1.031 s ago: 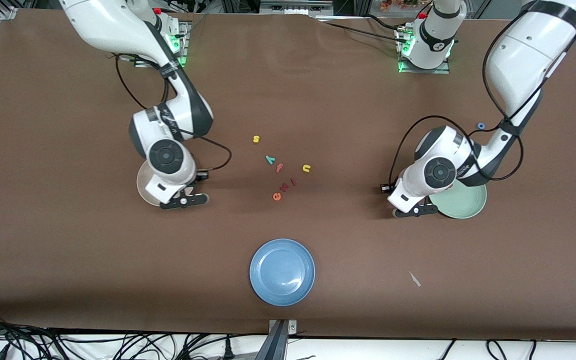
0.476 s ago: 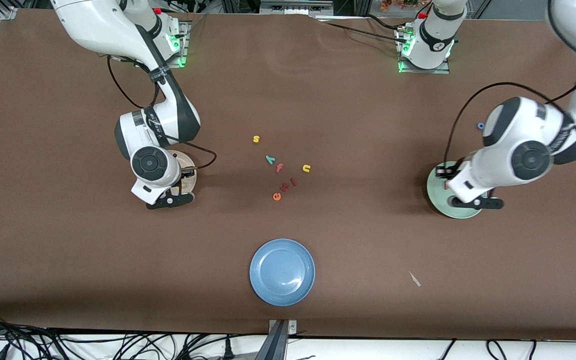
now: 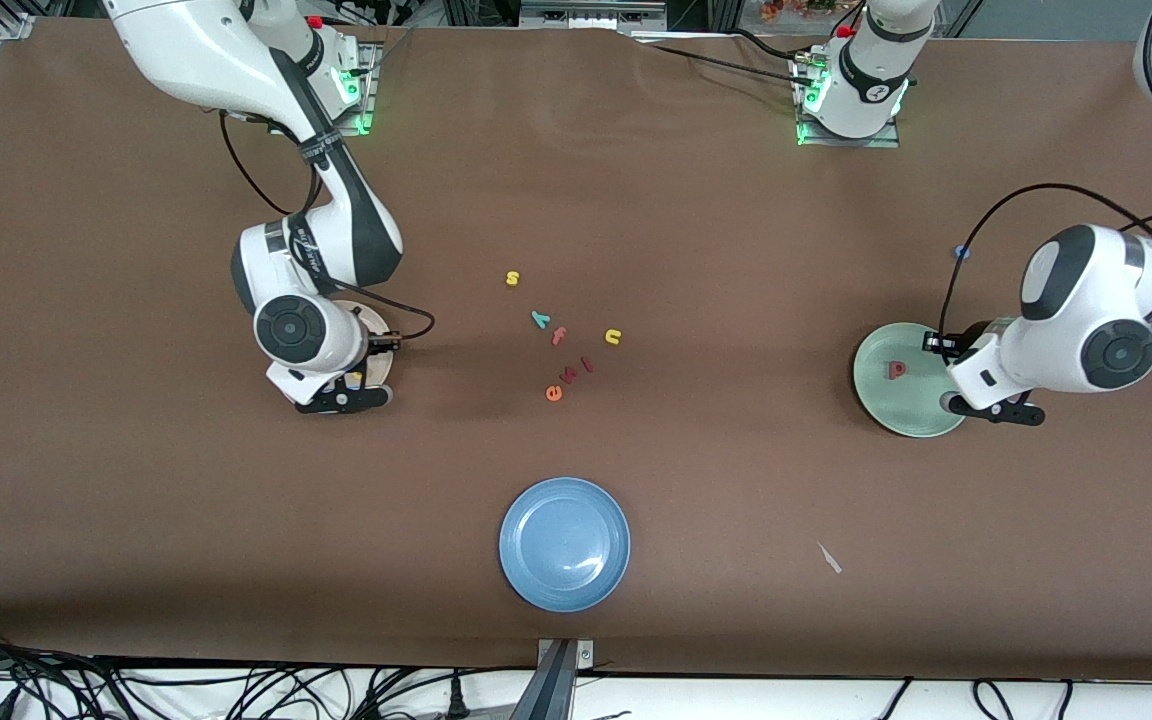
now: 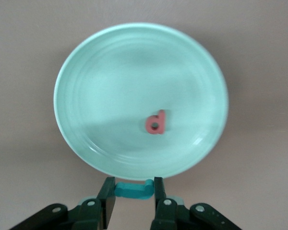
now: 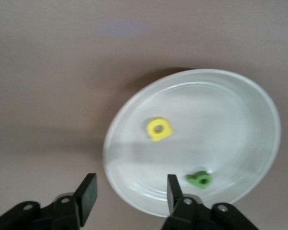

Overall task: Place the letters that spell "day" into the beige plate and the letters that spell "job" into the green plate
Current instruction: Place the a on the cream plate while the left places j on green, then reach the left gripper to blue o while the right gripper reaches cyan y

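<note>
the left gripper [image 4: 130, 197] has swung over the green plate [image 4: 86, 72], gripping the teal "j" [image 4: 132, 189] for dropping, while the right gripper [image 5: 129, 194] is hanging released over the beige plate [image 5: 259, 100].

My black left fingers [image 4: 108, 199] are gripping a teal letter [image 4: 132, 189] over the mint-green plate [image 4: 96, 86], where a pinkish-red letter [image 4: 156, 122] is lying. Under my black right fingers [image 5: 88, 191], the beige plate [image 5: 221, 103] is showing a yellow letter [image 5: 159, 129] and a green letter [image 5: 199, 179].
</note>
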Available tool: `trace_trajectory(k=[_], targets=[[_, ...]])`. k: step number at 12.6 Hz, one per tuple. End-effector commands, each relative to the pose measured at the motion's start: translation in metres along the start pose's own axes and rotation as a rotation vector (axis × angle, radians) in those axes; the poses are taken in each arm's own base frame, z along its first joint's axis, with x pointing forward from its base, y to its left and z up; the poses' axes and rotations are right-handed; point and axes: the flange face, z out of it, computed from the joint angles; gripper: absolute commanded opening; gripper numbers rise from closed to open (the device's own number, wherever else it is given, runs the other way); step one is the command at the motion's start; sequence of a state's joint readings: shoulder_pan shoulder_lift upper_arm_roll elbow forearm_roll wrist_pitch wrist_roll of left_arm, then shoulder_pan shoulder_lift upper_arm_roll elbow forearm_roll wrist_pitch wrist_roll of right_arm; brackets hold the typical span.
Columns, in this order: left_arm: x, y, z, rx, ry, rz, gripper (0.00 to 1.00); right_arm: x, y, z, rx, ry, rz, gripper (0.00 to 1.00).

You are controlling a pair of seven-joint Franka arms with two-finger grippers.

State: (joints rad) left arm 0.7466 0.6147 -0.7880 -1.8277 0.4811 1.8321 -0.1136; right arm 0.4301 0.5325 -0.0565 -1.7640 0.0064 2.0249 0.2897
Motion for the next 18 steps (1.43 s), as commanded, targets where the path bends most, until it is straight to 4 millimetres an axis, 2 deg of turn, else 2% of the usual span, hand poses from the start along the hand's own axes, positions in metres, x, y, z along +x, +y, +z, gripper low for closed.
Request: trace_trajectory(k=[1, 2, 3, 5, 8, 11, 14, 18], targets=[[0.009, -0.008, 0.021, -0.007, 0.004, 0.024, 0.62, -0.017, -0.059, -0.004, 0.040, 0.036, 0.111, 0.68], [0.009, -0.010, 0.021, -0.008, 0.002, 0.023, 1.00, -0.025, -0.082, -0.004, 0.058, 0.049, 0.172, 0.68], [0.006, -0.014, 0.014, -0.015, 0.008, 0.013, 1.00, -0.033, -0.105, -0.006, 0.077, 0.060, 0.220, 0.68], [-0.012, -0.029, -0.024, 0.018, 0.036, -0.002, 1.00, -0.050, -0.144, 0.003, 0.090, 0.071, 0.294, 0.69], [-0.047, -0.050, -0.066, 0.027, 0.044, -0.037, 0.97, -0.072, -0.186, 0.020, 0.095, 0.082, 0.406, 0.69], [-0.087, -0.079, -0.064, -0.015, 0.046, -0.072, 0.93, -0.085, -0.213, 0.037, 0.114, 0.100, 0.463, 0.69], [-0.120, -0.097, -0.045, -0.047, 0.038, -0.098, 0.93, -0.089, -0.227, 0.052, 0.126, 0.113, 0.467, 0.71], [-0.123, -0.096, -0.026, -0.031, 0.033, -0.159, 0.92, -0.087, -0.233, 0.062, 0.126, 0.122, 0.466, 0.71]])
